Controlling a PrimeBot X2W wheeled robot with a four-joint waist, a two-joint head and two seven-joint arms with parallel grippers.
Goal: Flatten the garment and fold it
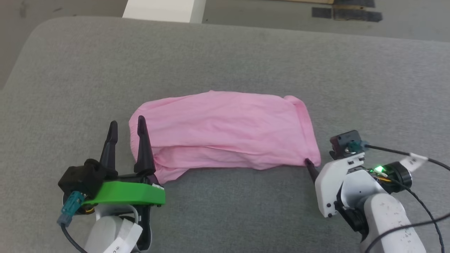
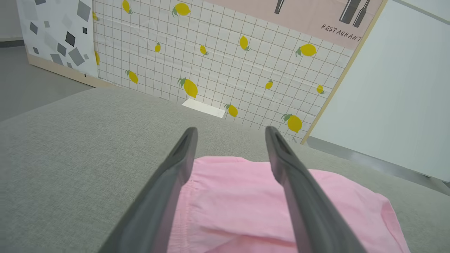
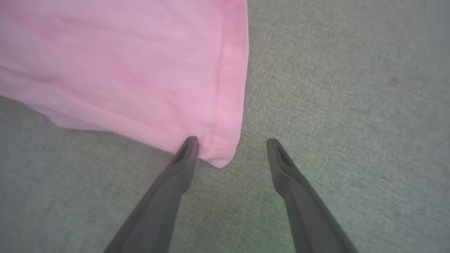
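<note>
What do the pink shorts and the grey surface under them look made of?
The shorts: thin, soft cloth, maybe cotton, matte; it creases finely and shows a stitched hem. The surface: grey upholstery fabric, matte, with a visible coarse weave; probably padded, given its rounded corner.

Garment (image 1: 225,126): thin matt cloth, softly creased. Cushion (image 1: 225,52): grey coarse-weave fabric, matt. Fingers (image 3: 165,196): dark matt plastic. Bracket (image 1: 130,193): smooth green plastic.
</note>
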